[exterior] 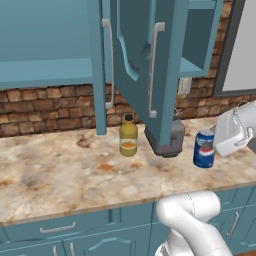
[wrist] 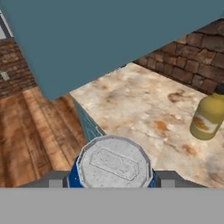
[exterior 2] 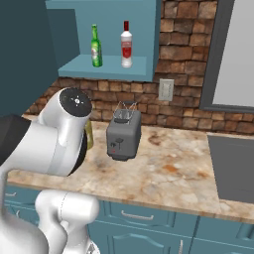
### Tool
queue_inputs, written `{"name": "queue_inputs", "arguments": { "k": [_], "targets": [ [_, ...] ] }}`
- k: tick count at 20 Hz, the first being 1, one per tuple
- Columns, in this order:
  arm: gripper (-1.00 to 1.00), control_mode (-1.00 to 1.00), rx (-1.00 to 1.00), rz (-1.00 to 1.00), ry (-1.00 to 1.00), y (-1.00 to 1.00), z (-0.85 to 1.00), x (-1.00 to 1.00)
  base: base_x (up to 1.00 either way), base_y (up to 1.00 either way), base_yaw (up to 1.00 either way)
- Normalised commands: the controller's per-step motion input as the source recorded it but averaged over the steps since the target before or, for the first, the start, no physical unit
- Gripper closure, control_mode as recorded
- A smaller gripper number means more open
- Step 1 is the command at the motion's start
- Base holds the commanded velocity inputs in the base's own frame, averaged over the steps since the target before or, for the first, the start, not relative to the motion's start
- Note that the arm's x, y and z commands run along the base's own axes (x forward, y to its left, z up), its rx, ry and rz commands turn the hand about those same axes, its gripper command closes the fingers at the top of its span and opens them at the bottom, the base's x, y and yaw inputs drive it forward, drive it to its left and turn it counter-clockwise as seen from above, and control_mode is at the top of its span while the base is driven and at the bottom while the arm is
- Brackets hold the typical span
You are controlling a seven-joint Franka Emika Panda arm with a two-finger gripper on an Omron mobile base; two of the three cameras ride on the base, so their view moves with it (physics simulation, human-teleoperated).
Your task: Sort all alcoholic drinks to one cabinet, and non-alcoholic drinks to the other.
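Note:
The blue soda can [exterior: 203,148] is held in my gripper above the counter, right of the toaster. My gripper [exterior: 212,142] reaches it from the right, shut on its sides. In the hand view the can's silver top [wrist: 113,162] sits between my two fingertips [wrist: 57,181]. The yellow-orange juice bottle [exterior: 128,136] with a black cap stands further left on the counter, also seen as the juice bottle [wrist: 209,114] in the hand view. The slim green bottle [exterior 2: 96,46] stands upright on the open cabinet's shelf [exterior 2: 106,67], next to a clear bottle with a red label [exterior 2: 126,44].
An open teal cabinet door [exterior: 145,65] hangs over the counter just left of the can. A grey toaster [exterior 2: 123,134] sits below the shelf. The brick wall [exterior: 50,107] backs the marble counter [exterior: 60,170]. A dark panel [exterior 2: 233,168] lies at the counter's right.

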Motion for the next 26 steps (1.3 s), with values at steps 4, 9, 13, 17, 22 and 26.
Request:
{"name": "queue_inputs", "arguments": {
  "k": [4, 9, 13, 17, 22, 26],
  "targets": [
    [1.00, 1.00, 0.00, 0.00, 0.00, 0.00, 0.00, -0.04, -0.43, 0.07, 0.00],
    [1.00, 1.00, 0.00, 0.00, 0.00, 0.00, 0.00, 0.00, -0.77, 0.38, 0.00],
    [1.00, 1.00, 0.00, 0.00, 0.00, 0.00, 0.00, 0.00, -0.33, 0.82, -0.02],
    [1.00, 1.00, 0.00, 0.00, 0.00, 0.00, 0.00, 0.00, -0.10, 1.00, -0.03],
    [1.00, 1.00, 0.00, 0.00, 0.00, 0.00, 0.00, 0.00, 0.00, 1.00, -0.02],
    [1.00, 1.00, 0.00, 0.00, 0.00, 0.00, 0.00, 0.00, 0.06, 0.96, -0.03]
  ]
}}
